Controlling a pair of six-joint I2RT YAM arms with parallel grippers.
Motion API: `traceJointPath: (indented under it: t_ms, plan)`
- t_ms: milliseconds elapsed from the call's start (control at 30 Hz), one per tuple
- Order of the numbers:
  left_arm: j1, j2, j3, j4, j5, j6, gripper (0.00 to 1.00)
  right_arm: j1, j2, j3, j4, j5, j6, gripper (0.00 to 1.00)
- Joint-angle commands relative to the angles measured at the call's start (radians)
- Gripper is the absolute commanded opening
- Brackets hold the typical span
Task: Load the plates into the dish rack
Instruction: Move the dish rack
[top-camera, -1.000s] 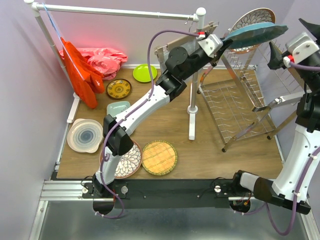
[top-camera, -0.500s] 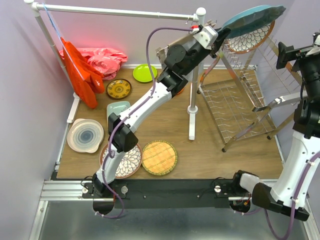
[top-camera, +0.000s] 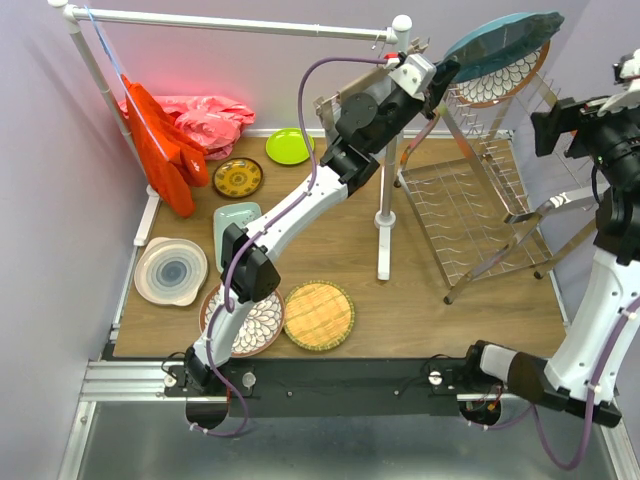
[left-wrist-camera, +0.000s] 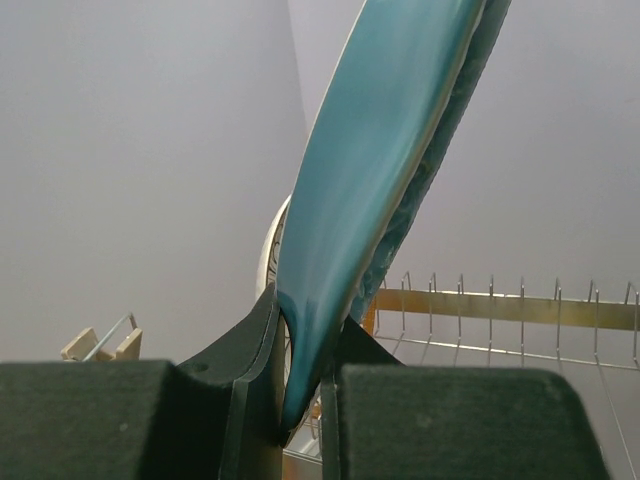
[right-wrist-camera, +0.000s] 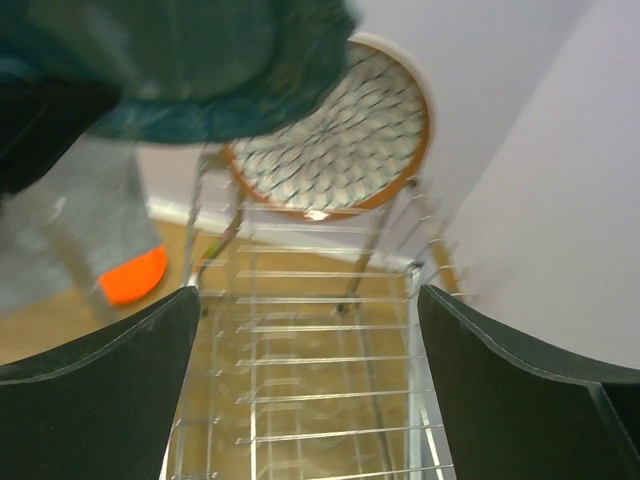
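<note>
top external view: the left gripper (top-camera: 440, 72) is high over the back of the dish rack (top-camera: 470, 200), pinching the teal plate (top-camera: 505, 35) by one edge, so nearly all of the plate hangs out past the jaws. just under it a brown-rimmed floral plate (top-camera: 505, 78) stands in the rack's back row. the right gripper (top-camera: 552, 122) hovers off to the side, over the rack's right edge, and carries nothing. six more plates wait on the table, among them the woven yellow plate (top-camera: 318, 315).

left wrist view: the jaws are nearly closed and bite only the bottom lip of the teal plate (left-wrist-camera: 380, 150), which rises steeply away from them. with so small a hold i'd worry that it swings or slides out on the way down. the floral plate (left-wrist-camera: 272, 250) peeks out right behind it, so a clumsy descent could knock the two together.

right wrist view: the right gripper (right-wrist-camera: 310, 390) is spread wide, with only the rack (right-wrist-camera: 300, 330) showing between its fingers. the teal plate (right-wrist-camera: 200, 50) is a blur at the top, overlapping the floral plate (right-wrist-camera: 335, 130). if the rim misses a gap between tines, i think the plate could tip over or drop through the wires.
</note>
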Motion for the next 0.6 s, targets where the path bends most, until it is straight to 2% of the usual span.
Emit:
traceJointPath:
  t_ms: [0, 67, 133, 567]
  plan:
    - [-0.002, -0.083, -0.001, 0.172, -0.046, -0.042, 0.00, -0.002, 0.081, 0.122, -0.378, -0.284, -0.163, 0.98]
    - [-0.002, -0.095, -0.012, 0.172, -0.049, -0.044, 0.00, -0.002, 0.124, 0.185, -0.467, -0.354, -0.212, 0.97]
    - [-0.002, -0.103, -0.020, 0.167, -0.052, -0.042, 0.00, -0.002, 0.172, 0.208, -0.535, -0.353, -0.220, 0.93]
    - [-0.006, -0.172, -0.049, 0.132, -0.097, -0.050, 0.00, 0.027, 0.287, 0.220, -0.639, -0.253, -0.239, 0.93]
